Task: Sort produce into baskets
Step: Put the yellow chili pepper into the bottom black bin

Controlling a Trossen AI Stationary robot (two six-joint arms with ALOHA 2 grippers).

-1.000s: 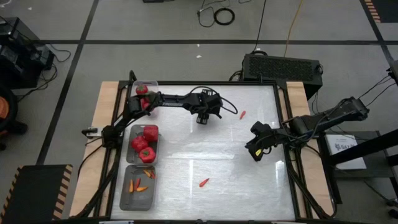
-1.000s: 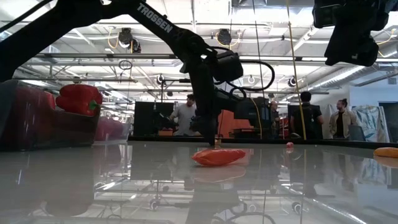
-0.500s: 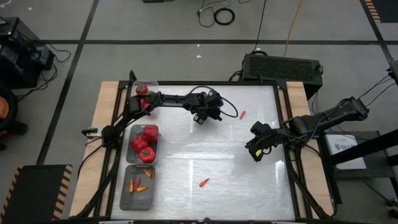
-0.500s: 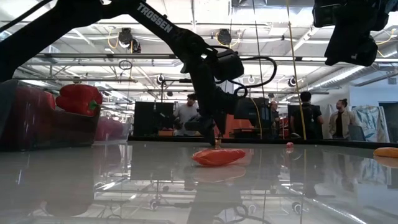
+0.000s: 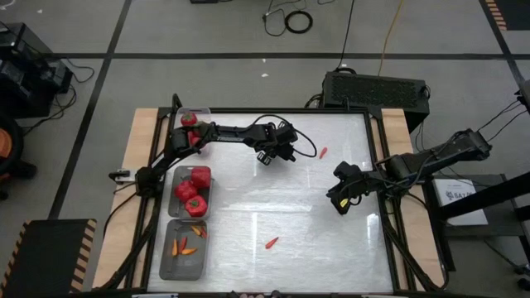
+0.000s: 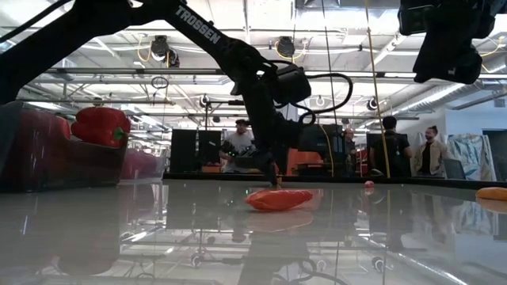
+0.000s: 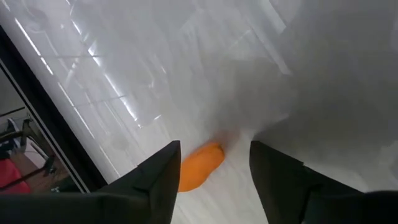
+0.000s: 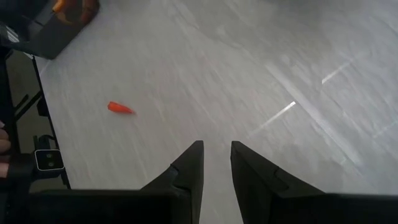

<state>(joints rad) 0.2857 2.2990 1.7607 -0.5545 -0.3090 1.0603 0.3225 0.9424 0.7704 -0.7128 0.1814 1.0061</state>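
Nearest you in the low view, a red-orange chili point(image 6: 279, 198) lies loose on the table point(image 5: 331, 240), apart from both arms. It still needs collecting. To its left sits the front basket point(image 5: 170, 263), which holds the small chilies and looks like where this one belongs.

The right gripper point(image 5: 338, 203) hangs over the right-hand side of the table. Its fingers are a narrow slot apart and pinch nothing, and that arm seems to be waiting. Its wrist camera looks back across at that same loose chili.

Beside the middle of the table, the middle basket point(image 5: 205, 201) holds red bell peppers.

Farther back, the left gripper point(image 7: 214, 152) is low over the table with its fingers spread. An orange chili point(image 7: 199, 167) lies on the table in the gap between the fingers. That pose suits lining up a pinch. You cannot find this chili from above; the wrist probably hides it. Another small red chili point(image 5: 323, 152) lies to the gripper's right, and the rear basket point(image 5: 203, 112) holds tomatoes.

Compared with a second ago, the left gripper has shifted slightly away from its own side and swung at the wrist. The right arm and the loose chilies have not moved.
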